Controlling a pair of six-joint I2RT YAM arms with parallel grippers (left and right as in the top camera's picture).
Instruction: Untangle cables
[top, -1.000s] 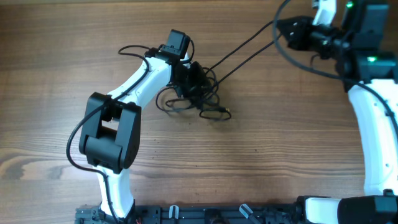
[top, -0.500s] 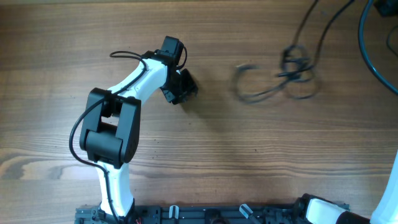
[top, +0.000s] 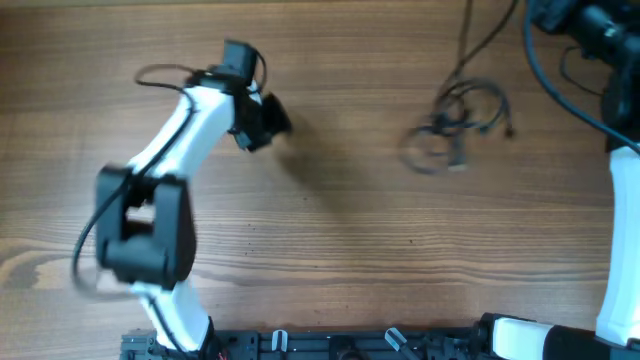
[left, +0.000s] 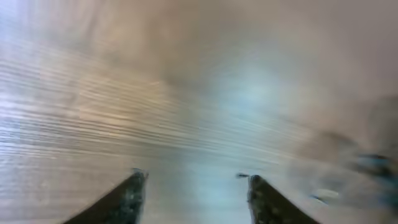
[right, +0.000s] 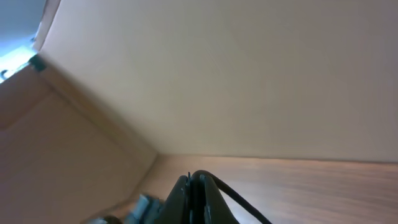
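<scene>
The cables (top: 458, 128) form a loose, blurred black tangle over the wood at the right, with strands (top: 468, 40) running up to the top edge. In the right wrist view my right gripper (right: 196, 180) is shut on a black cable (right: 239, 200) that trails off to the lower right. In the overhead view the right arm (top: 585, 30) shows, at the top right corner. My left gripper (top: 264, 120) hangs at the centre left, far from the tangle. It is open (left: 194, 179) over bare wood, with nothing between its fingers (left: 130, 196).
The wooden table (top: 340, 230) fills the overhead view. The left arm's own thick wire (top: 160, 72) loops beside its wrist. A black rail (top: 340, 345) runs along the front edge. The right arm's white link (top: 620, 230) stands along the right side.
The tangle has left the left gripper and been dragged right across the table by the right arm. The left arm has swung left and its jaws have opened wider.
</scene>
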